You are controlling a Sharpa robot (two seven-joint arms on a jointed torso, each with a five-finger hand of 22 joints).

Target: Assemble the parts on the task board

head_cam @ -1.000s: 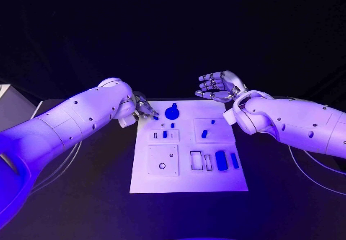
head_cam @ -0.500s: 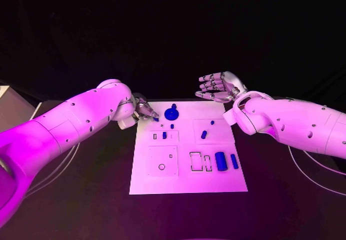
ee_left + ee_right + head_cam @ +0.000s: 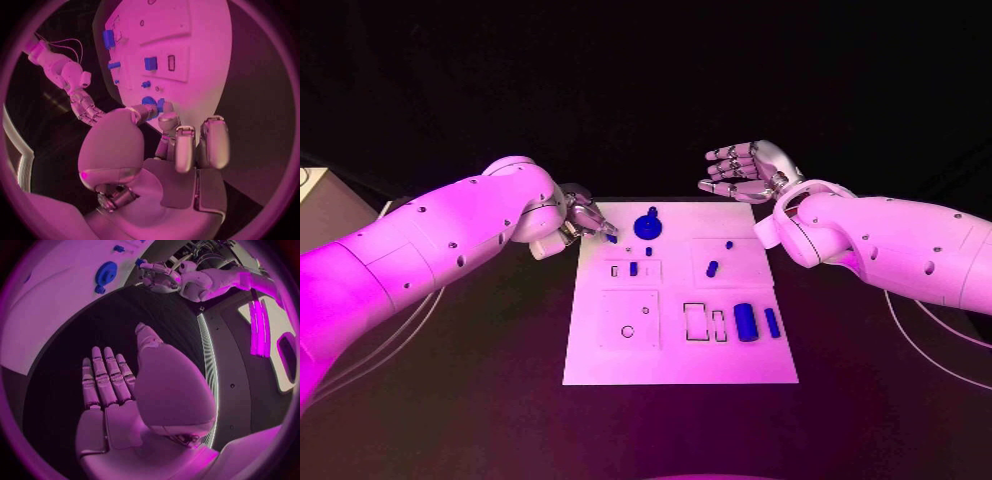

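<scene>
1. The flat white plastic task board (image 3: 679, 360) is lying mid-table; several small blue parts (image 3: 744, 322) are lying loose, judged unassembled.
2. A small blue piece (image 3: 612, 239) is being pinched by the left hand (image 3: 583, 220) at the board's far-left corner.
3. The right hand (image 3: 750, 170) is being held spread, holding nothing.

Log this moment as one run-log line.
left hand: pinching small blue part at task board far-left corner | right hand: open, raised beyond far edge | round blue part: on board

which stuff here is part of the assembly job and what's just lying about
Job:
- task board
- round blue part at the board's far edge
- small blue part pinched by the left robot hand
- two blue bars lying on the board's right side

Lying about:
- black table
- right robot hand, holding nothing
</scene>
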